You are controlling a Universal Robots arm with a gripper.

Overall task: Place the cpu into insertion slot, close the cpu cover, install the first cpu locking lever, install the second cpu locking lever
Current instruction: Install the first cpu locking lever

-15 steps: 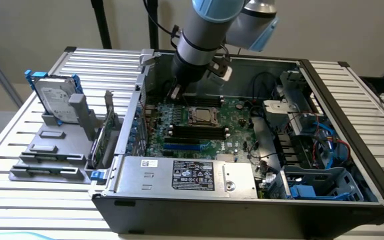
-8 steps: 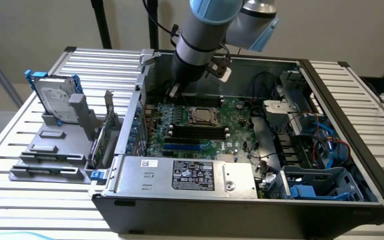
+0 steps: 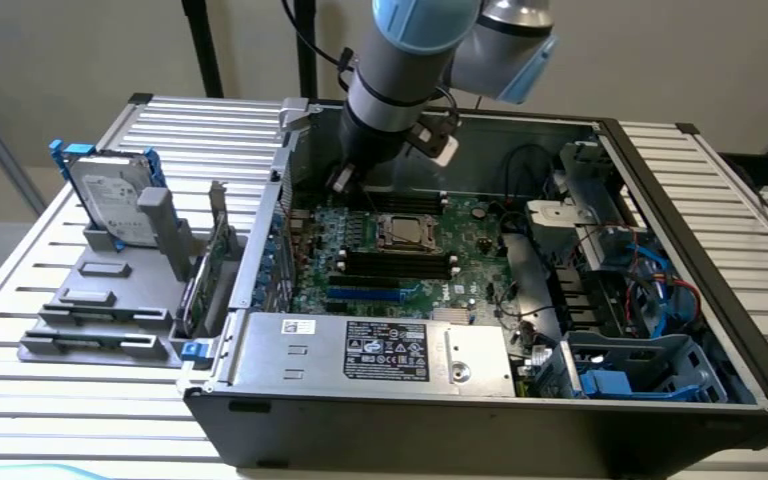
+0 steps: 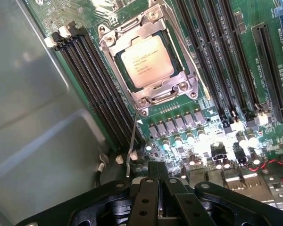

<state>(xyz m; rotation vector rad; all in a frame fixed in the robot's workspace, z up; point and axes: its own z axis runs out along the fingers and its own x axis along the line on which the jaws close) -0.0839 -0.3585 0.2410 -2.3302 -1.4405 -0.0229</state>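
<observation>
The cpu [image 4: 146, 61], a pale metal square, lies in the insertion slot [image 4: 124, 81] on the green board. The silver cpu cover [image 4: 155, 94] is folded down around it. One thin locking lever [image 4: 132, 141] sticks out free from the socket's corner toward my gripper [image 4: 159, 193]. Its end is just beside my black fingers [image 4: 146, 202], which are shut with nothing between them. A second lever [image 4: 191, 61] runs along the socket's other side. In the exterior view the socket with the cover [image 3: 404, 232] sits mid-board, and my gripper [image 3: 345, 180] hangs above the board's far corner on that view's left.
Long black memory slots [image 4: 92, 75] flank the socket on both sides. The case's grey wall [image 4: 33, 117] is close beside me. A power supply [image 3: 384, 350], drive cage [image 3: 638, 370] and cables [image 3: 664, 290] crowd the case. A hard drive [image 3: 111, 200] stands outside on the slatted table [image 3: 37, 400].
</observation>
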